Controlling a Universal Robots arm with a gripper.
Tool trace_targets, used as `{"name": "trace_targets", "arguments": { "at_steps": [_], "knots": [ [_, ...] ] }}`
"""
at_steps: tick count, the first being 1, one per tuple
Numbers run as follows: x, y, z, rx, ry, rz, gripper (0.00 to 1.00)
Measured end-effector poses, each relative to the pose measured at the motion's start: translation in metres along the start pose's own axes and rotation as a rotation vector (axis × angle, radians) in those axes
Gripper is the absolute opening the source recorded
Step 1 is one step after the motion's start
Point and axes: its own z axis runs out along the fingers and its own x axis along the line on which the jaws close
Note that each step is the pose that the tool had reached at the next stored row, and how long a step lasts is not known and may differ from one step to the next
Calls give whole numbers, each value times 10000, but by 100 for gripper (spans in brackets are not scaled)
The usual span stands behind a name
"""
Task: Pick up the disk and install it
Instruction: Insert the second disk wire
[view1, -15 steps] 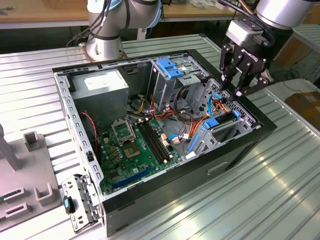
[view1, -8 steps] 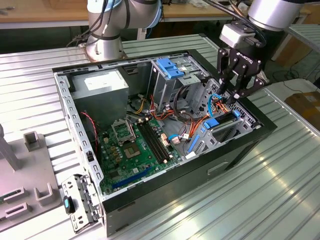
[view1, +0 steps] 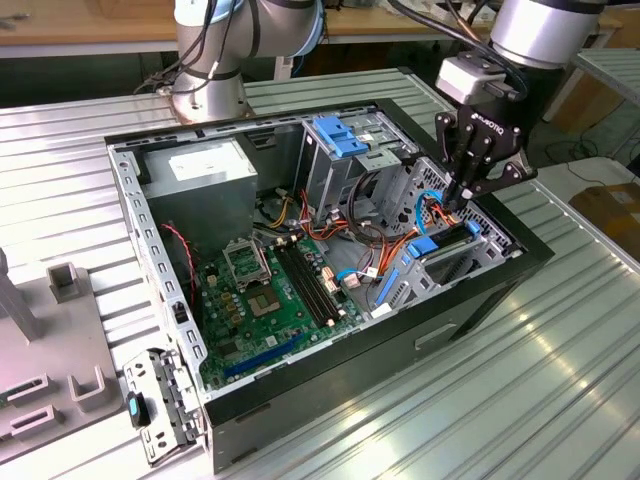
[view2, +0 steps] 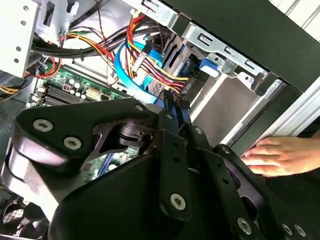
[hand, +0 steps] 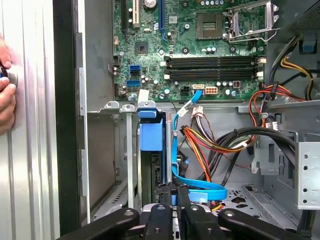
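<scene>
1. Your robot hand (view1: 462, 196) is above the open computer case (view1: 480, 290), its fingertips at the top of the drive bay on the exterior view's right, so the job looks to be in its last stage: the disk (hand: 151, 137) already stands edge-on in its slot
2. In both wrist views the fingers come together almost completely on a thin dark edge at the bay; the gap between them is a sliver, and you cannot tell for sure whether that edge is the disk itself or part of the cage, so treat the grip as uncertain
3. Whether the disk is fully seated cannot be judged; its blue tab still stands proud of the bay's metal lip in the first wrist view
4. A person's hand (view2: 277, 156) is over the ribbed metal table, beyond the case's edge
5. Materials: the disk's rail is smooth bright blue plastic with a squared end tab; the bay is thin stamped grey sheet metal, perforated; the motherboard (view1: 280, 290) is glossy green; loose bundled wires (hand: 210, 142) in orange, red and black drape near the slot; the surface (view1: 560, 380) below is ribbed metal
</scene>
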Motion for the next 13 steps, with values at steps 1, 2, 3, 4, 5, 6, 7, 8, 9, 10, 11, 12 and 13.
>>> {"name": "trace_targets", "arguments": {
  "at_steps": [1,2,3,4,5,6,7,8,9,10,11,12,13],
  "knots": [
    [2,0,1,0,-6,0,16],
    [8,1,2,-2,-74,2,16],
    [53,0,11,-6,-298,5,16],
    [99,-1,16,-9,-444,5,16],
    [157,3,29,-11,-486,7,16],
    [186,23,49,-10,-487,-4,16],
    [198,33,62,-10,-485,-8,16],
    [222,40,78,-10,-485,-13,16],
    [261,48,102,-10,-506,-15,16],
    [276,50,118,-10,-565,-28,16],
    [276,50,123,-10,-652,-42,16],
    [277,54,126,-4,-752,-60,16],
    [288,58,128,43,-854,-89,16]
  ]
}}
